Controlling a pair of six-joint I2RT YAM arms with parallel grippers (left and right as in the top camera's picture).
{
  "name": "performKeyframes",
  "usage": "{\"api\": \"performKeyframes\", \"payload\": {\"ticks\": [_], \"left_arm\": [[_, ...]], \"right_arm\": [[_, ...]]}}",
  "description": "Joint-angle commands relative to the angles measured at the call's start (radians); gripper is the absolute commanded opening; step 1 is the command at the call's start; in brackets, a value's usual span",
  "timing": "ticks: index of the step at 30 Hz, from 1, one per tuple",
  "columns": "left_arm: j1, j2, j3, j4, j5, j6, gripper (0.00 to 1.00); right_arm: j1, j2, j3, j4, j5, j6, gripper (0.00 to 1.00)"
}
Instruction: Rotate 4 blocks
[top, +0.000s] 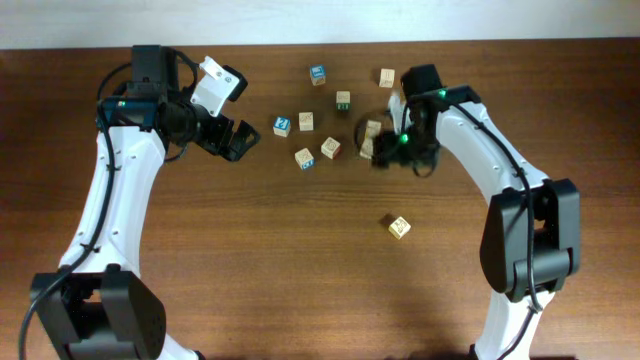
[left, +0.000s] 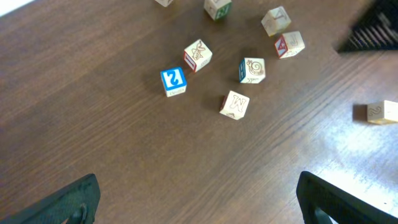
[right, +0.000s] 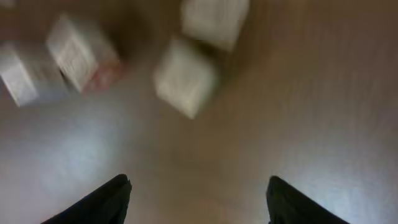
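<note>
Blocks (right: 186, 84) just beyond parted right claw (right: 199, 182), untouched.

Tight gaps between clustered blocks (top: 306, 121)

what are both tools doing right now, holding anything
Left tool: open, holding nothing.
Right tool: open, nothing between its fingers.
</note>
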Motion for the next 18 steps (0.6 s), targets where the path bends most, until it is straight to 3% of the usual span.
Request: {"api": "performKeyframes", "payload": {"ticks": [1, 6, 10, 14, 15, 17, 18], "left_arm": [[-0.003, -0.002, 0.021, 0.001, 0.017, 0.016, 0.99], [-0.003, -0.002, 0.021, 0.001, 0.017, 0.016, 0.99], [-0.003, -0.002, 0.021, 0.001, 0.017, 0.016, 0.99], [-0.003, -0.002, 0.021, 0.001, 0.017, 0.016, 0.99], [-0.003, -0.002, 0.021, 0.001, 0.017, 0.016, 0.99], [-0.003, -0.002, 0.021, 0.001, 0.017, 0.016, 0.99], [-0.003, -0.002, 0.021, 0.001, 0.017, 0.016, 0.99]], "right_arm": [[0.064, 0.027, 0.005, 0.145, 0.173, 0.351, 0.71], [0.162, 0.078, 0.005, 0.205, 0.409, 0.579, 0.75], [0.156, 0.113, 0.005, 0.230, 0.409, 0.627, 0.65], [0.107, 0.169, 0.036, 0.224, 0.291, 0.615, 0.65], [0.093, 0.175, 0.040, 0.220, 0.263, 0.615, 0.63], [0.075, 0.183, 0.041, 0.219, 0.219, 0.602, 0.44], [0.076, 0.183, 0.043, 0.218, 0.218, 0.595, 0.42]]}}
